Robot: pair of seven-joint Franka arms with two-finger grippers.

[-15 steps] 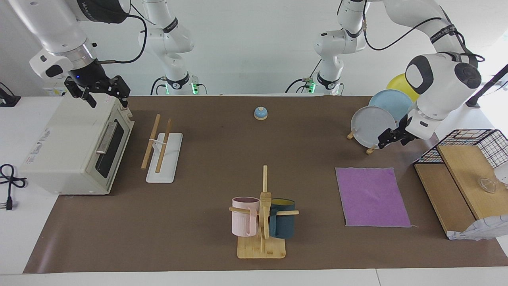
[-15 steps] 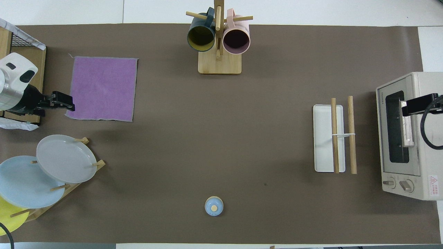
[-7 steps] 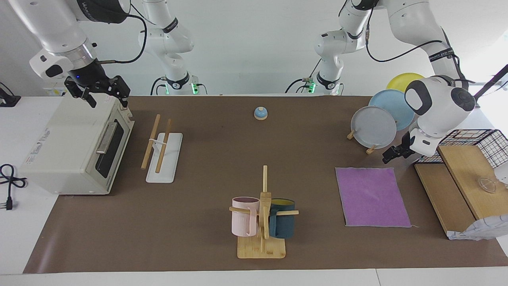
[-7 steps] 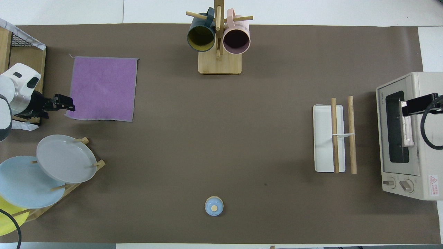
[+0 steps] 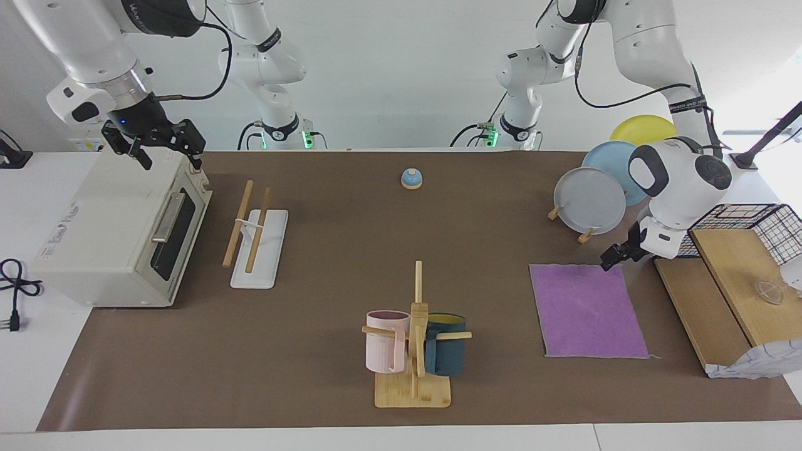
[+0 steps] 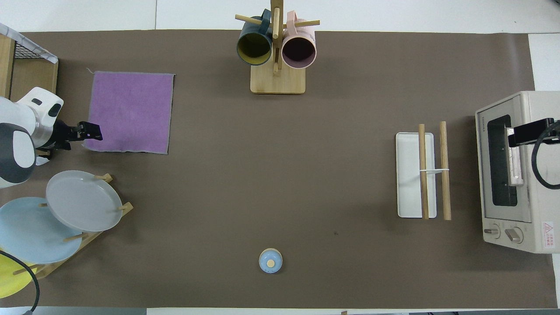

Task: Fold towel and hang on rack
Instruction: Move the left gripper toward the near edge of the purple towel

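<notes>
The towel (image 5: 589,310) (image 6: 129,111) lies flat on the brown mat, purple face up, toward the left arm's end of the table. My left gripper (image 5: 609,262) (image 6: 96,133) hangs low, open and empty, at the towel's corner nearest the robots; I cannot tell whether it touches the cloth. The rack (image 5: 258,250) (image 6: 409,175), two light-wood rods on a white base, stands toward the right arm's end. Beside it, my right gripper (image 5: 170,156) (image 6: 525,133) waits open and empty above the toaster oven (image 5: 119,232).
A mug tree (image 5: 413,351) with a pink and a dark mug stands farther from the robots, mid-table. A plate stand with plates (image 5: 589,200) is close to the left arm. A wooden shelf with a wire basket (image 5: 720,294) borders the towel. A small blue bell (image 5: 411,178) sits near the robots.
My left gripper has come down at the towel's near corner. The right arm and the towel have not moved.
</notes>
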